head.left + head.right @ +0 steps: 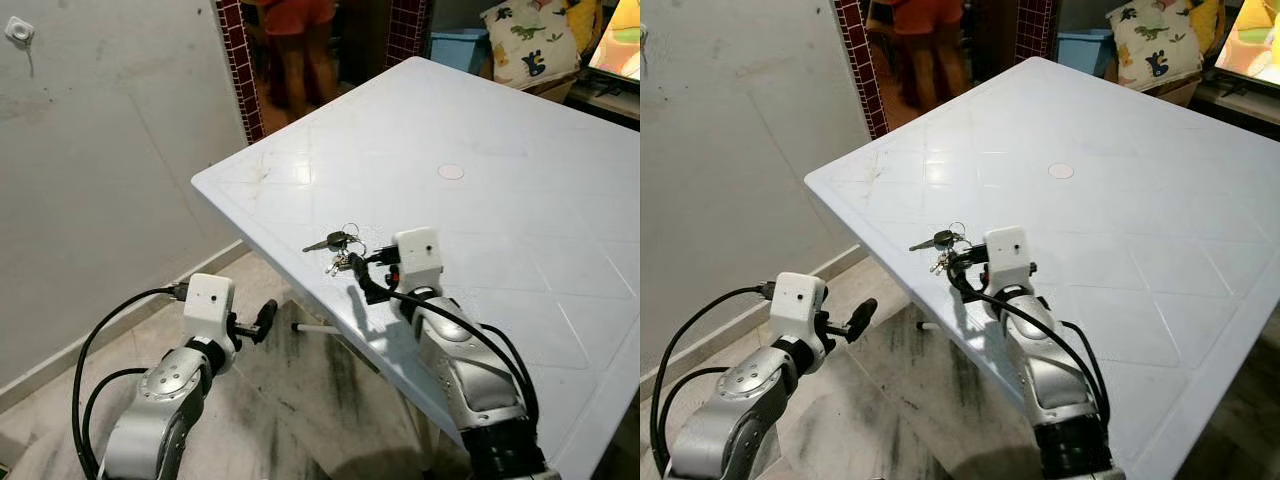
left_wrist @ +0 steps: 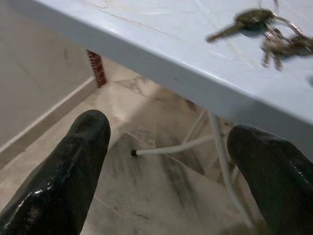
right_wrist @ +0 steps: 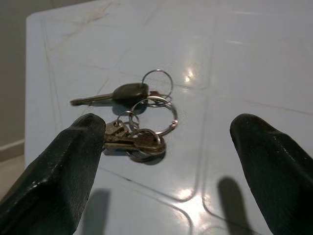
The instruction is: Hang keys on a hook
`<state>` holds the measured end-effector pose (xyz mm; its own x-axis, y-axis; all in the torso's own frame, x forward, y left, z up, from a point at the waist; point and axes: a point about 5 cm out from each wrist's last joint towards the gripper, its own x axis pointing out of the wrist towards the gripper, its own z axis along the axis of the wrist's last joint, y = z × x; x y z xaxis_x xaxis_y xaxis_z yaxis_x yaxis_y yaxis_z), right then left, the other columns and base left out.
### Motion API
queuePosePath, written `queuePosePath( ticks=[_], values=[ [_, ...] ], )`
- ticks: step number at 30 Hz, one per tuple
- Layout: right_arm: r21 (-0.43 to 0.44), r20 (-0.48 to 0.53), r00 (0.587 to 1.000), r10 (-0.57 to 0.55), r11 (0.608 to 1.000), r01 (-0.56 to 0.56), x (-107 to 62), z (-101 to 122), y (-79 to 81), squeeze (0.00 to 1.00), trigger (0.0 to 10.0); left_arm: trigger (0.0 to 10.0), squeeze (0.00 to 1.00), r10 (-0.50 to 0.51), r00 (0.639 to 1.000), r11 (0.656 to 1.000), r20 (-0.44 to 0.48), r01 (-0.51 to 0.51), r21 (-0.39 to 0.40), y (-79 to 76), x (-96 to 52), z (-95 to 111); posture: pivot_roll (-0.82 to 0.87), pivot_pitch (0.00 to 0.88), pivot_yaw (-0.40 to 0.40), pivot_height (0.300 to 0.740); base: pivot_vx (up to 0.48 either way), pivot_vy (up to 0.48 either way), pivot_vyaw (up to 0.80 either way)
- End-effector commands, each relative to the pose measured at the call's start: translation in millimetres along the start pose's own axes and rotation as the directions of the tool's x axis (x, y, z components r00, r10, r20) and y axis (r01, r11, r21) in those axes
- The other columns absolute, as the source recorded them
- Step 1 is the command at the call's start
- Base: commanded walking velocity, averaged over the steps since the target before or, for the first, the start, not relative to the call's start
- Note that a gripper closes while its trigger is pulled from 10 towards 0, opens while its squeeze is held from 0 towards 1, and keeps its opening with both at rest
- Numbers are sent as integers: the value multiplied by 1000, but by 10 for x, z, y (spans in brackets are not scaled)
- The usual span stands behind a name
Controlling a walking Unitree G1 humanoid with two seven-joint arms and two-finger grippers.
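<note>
A bunch of keys (image 1: 338, 245) on linked rings, one with a dark head, lies on the white plastic table (image 1: 480, 120) close to its near-left edge. My right gripper (image 1: 368, 270) rests low over the table just to the near right of the keys, open, its fingers (image 3: 63, 166) spread to either side of the bunch (image 3: 137, 122) without touching it. My left gripper (image 1: 265, 315) hovers beside the table's edge over the floor, open and holding nothing. From the left wrist view the keys (image 2: 264, 34) lie on the tabletop beyond it.
A grey wall (image 1: 100, 150) with a socket (image 1: 18, 32) stands to the left. A person (image 1: 295, 40) stands in the tiled doorway beyond the table. A white table strut (image 1: 315, 327) runs underneath. A dinosaur pillow (image 1: 525, 40) and blue bin (image 1: 458, 45) sit at the back.
</note>
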<state>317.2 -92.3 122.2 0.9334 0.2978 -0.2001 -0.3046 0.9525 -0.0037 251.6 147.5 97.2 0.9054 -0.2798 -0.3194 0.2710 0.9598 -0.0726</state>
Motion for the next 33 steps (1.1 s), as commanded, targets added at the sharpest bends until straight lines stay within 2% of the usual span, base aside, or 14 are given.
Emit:
queuePosePath(
  ticks=[1,8,10,13,17,19,33],
  values=[
    [-17,14,999,32,999,-31,78,43,85,0,10000,10000,0,-10,1000,1000,-6,10,-1,28,-58,-21,71,70,63,740,0,0,0],
    [-48,59,994,92,995,-89,192,145,223,0,10000,10000,0,-33,999,999,-8,33,34,6,-99,-20,87,82,55,740,0,0,0],
    [-84,86,989,120,990,-113,249,220,309,0,10000,10000,0,-45,999,998,1,45,49,-18,-101,-1,90,85,54,740,0,0,0],
    [-103,92,990,111,990,-101,268,231,317,0,10000,10000,0,-53,999,997,3,52,57,-27,-119,1,91,92,55,740,0,0,0],
    [-146,56,997,60,988,-51,279,162,278,0,10000,10000,0,-56,998,997,-2,56,56,-31,-135,-11,88,99,57,740,0,0,0],
    [-141,26,998,49,989,-45,278,108,263,0,10000,10000,0,-59,998,997,-3,59,56,-37,-139,-13,87,103,58,740,0,0,0],
    [-177,-123,992,25,983,-47,169,-230,244,0,10000,10000,0,-70,998,996,-6,71,61,-65,-152,-12,80,116,58,740,0,0,0]
  ],
)
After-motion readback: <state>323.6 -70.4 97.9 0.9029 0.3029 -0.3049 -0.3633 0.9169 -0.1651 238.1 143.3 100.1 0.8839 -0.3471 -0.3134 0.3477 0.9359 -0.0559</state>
